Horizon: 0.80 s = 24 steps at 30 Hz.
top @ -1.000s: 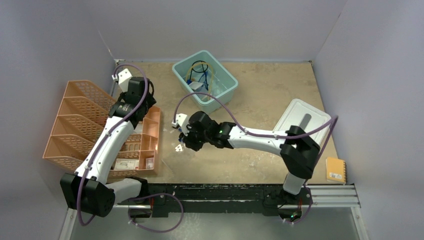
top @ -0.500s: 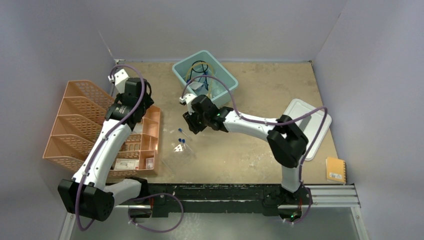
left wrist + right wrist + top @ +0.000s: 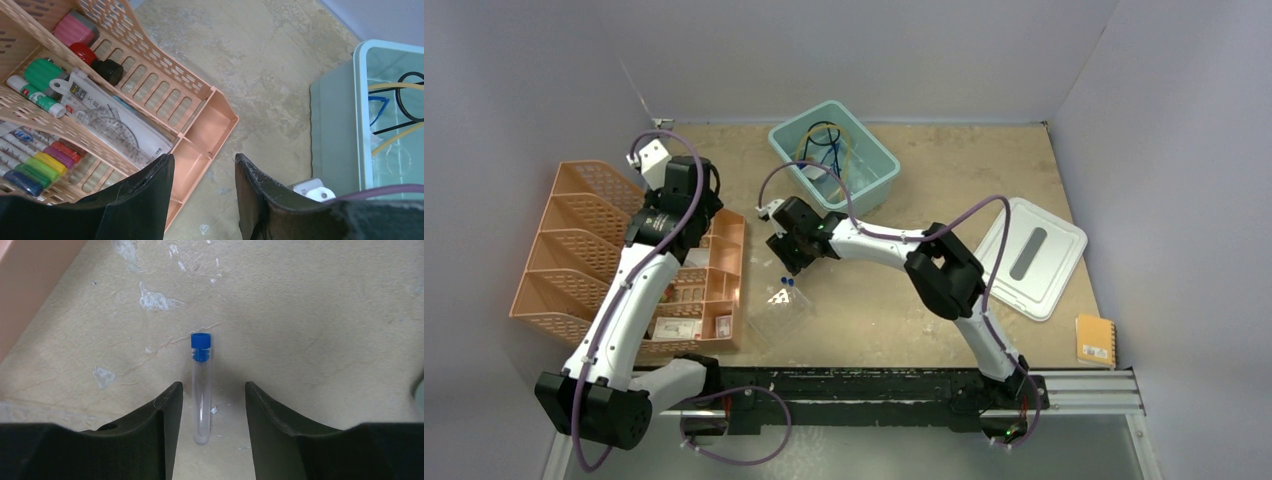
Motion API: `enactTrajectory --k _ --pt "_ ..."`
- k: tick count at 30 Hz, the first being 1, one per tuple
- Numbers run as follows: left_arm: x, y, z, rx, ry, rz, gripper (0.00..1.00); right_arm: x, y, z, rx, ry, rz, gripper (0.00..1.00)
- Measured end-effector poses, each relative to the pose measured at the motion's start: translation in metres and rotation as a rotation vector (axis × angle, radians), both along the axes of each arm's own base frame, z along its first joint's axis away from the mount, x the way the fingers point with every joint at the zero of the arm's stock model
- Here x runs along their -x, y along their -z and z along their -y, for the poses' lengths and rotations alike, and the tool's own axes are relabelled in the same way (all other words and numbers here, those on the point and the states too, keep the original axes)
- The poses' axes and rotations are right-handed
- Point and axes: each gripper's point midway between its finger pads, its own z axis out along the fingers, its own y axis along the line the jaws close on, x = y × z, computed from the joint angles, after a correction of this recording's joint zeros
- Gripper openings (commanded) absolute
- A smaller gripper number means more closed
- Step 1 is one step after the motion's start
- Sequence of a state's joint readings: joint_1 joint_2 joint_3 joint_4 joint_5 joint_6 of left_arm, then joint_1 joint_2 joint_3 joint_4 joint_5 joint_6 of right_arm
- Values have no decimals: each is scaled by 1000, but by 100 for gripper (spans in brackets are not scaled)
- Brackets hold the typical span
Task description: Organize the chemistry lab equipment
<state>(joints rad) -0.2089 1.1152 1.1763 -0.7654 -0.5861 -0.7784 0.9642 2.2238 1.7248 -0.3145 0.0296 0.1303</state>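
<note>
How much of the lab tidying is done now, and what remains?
Done: amber tubing and the blue glasses lie in the teal bin. In hand: the right tool, open, straddles a blue-capped tube on the table, not gripping it. Left: that tube, the clear rack, and the bin's lid, off. The left tool hangs empty.

Robot lab test cell: plain grey walls boxing worn tabletop, mounting rail at edge.

Tube lies on table, right of the organizer.
</note>
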Motion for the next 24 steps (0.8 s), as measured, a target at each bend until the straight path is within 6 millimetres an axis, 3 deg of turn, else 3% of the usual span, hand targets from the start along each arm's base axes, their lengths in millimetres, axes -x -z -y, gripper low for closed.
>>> enactTrajectory --k 3,7,11,19,22,24 --pt "4 -5 -2 2 -12 9 47 0 6 -2 29 6 8 45" --pt "9 -8 -5 4 -23 17 47 -1 8 -4 56 12 21 20" --pt "11 -9 -5 10 -26 17 48 -3 10 -12 49 25 11 10" --pt "13 -18 3 53 14 58 51 -5 7 -9 31 62 5 5" --pt "10 -25 12 92 55 95 54 -5 1 7 26 78 0 5" --pt "6 -29 20 116 90 117 55 -10 -14 15 0 95 4 6"
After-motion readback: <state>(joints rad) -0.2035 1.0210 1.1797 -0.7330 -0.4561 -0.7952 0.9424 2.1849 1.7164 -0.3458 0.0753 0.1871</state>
